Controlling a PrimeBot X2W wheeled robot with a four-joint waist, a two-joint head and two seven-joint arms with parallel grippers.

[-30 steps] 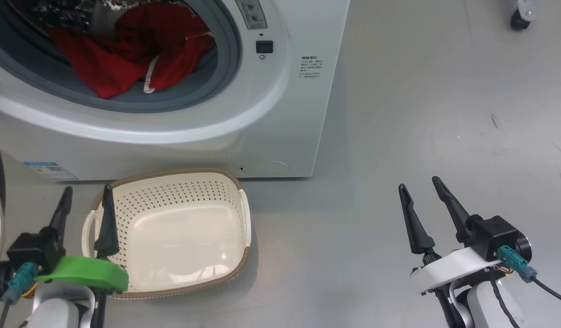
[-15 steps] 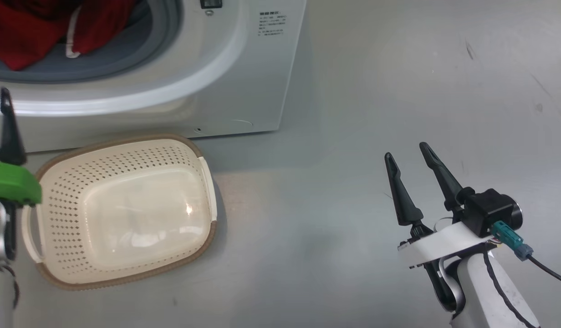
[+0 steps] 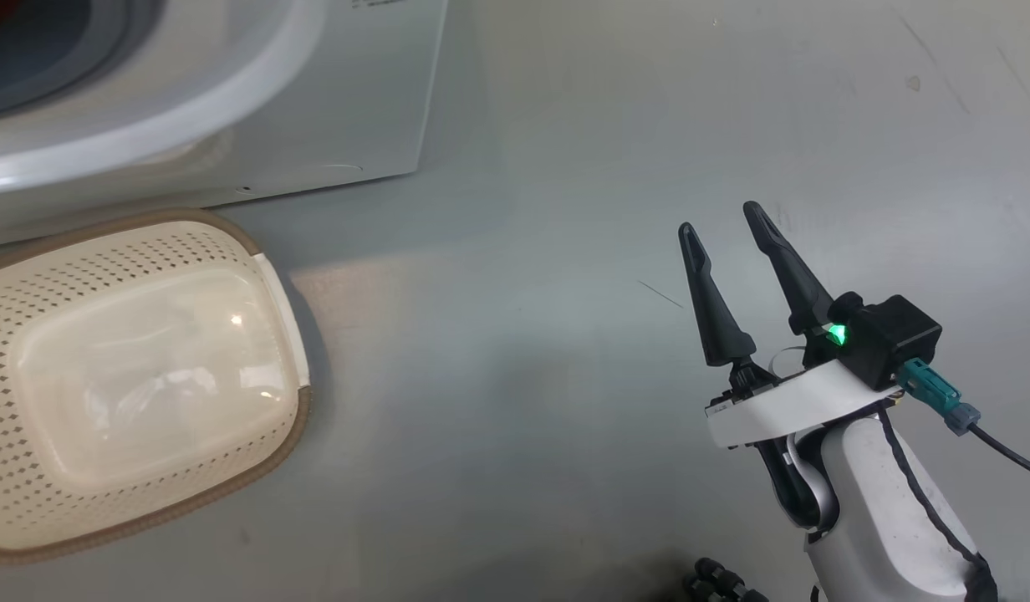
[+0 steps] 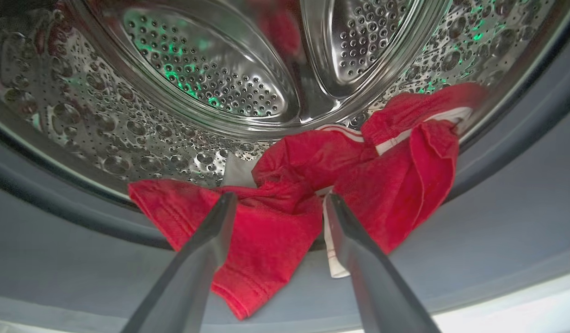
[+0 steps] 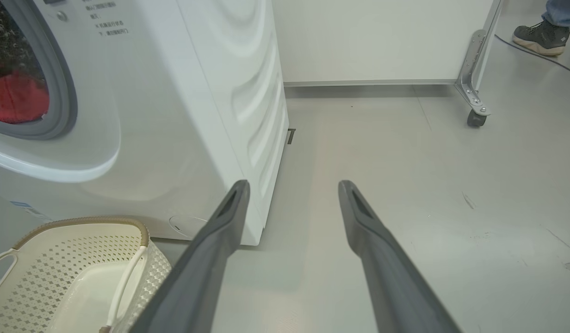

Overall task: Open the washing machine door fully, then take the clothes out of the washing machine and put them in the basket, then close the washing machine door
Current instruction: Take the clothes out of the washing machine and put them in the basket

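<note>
The left gripper (image 4: pixel 280 199) stands with its two dark fingers spread wide and nothing between them. Their tips point at the clothes (image 4: pixel 400 185); whether they touch the fabric cannot be told. The clothes are a crumpled heap of bright red cloth with white stripes and white trim. They lie at the mouth of the washing machine (image 5: pixel 211 92), and one red corner and a white strip hang down over the smooth grey rubber ring (image 4: pixel 498 194). Behind them curves the drum (image 4: pixel 197 74), shiny steel dotted with small holes and raised ribs, with green glints on it.

The right gripper (image 3: pixel 721 217) hangs over the bare grey floor (image 3: pixel 523 376), well apart from the machine. Its long tapered fingers are also spread, and it holds and touches nothing. To its left the basket (image 3: pixel 147 251) stands on the floor just in front of the machine. It is a cream plastic rectangle with rounded corners, rows of small holes in its sides, a glossy plain bottom, a brown woven-look rim and white loop handles. Nothing is in it.

The machine is a smooth white box with wavy pressed panels on its side and small printed text on its front. Farther off, a metal leg ends in a small black wheel (image 5: pixel 474 119), and a person's dark shoe (image 5: pixel 542 37) rests on the floor.
</note>
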